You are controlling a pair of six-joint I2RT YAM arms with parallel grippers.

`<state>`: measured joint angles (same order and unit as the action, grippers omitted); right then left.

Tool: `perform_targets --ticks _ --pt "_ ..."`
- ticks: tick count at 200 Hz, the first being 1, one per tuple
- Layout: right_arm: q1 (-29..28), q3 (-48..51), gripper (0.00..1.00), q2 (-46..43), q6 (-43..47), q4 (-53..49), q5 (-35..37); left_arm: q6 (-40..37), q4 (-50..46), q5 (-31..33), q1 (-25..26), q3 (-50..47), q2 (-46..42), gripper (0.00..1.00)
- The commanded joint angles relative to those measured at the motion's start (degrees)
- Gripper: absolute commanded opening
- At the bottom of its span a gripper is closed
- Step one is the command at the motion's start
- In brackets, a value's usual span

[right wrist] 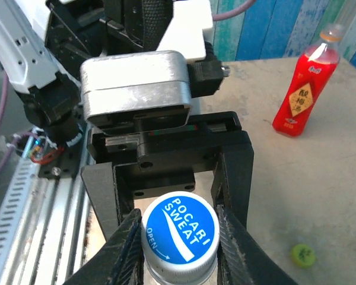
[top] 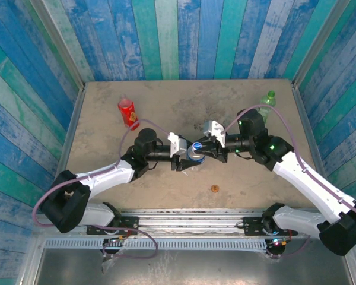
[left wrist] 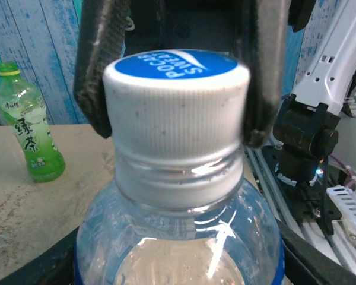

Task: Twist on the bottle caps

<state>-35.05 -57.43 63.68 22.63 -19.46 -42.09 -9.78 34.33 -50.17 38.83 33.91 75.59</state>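
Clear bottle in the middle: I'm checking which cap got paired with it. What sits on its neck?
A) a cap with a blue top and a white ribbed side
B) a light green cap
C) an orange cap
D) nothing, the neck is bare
A: the cap on the clear bottle shows a blue printed top and a white ribbed side, and the right gripper has a finger on either side of it.
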Motion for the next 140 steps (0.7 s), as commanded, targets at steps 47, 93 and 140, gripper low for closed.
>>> perform_targets --ticks 47,93,140 --pt "-0.45 1.78 0.15 2.38 -12.54 4.69 12.09 3.79 6.95 10.87 0.11 2.03 1.02 0.51" --pt "-6.70 9.73 0.14 5.81 -31.91 15.60 43.47 7.18 9.82 32.58 0.19 8.37 9.02 0.53" --pt "-11.97 8.99 0.16 13.71 -43.87 18.24 60.19 10.60 20.79 44.24 0.15 9.78 16.06 0.51"
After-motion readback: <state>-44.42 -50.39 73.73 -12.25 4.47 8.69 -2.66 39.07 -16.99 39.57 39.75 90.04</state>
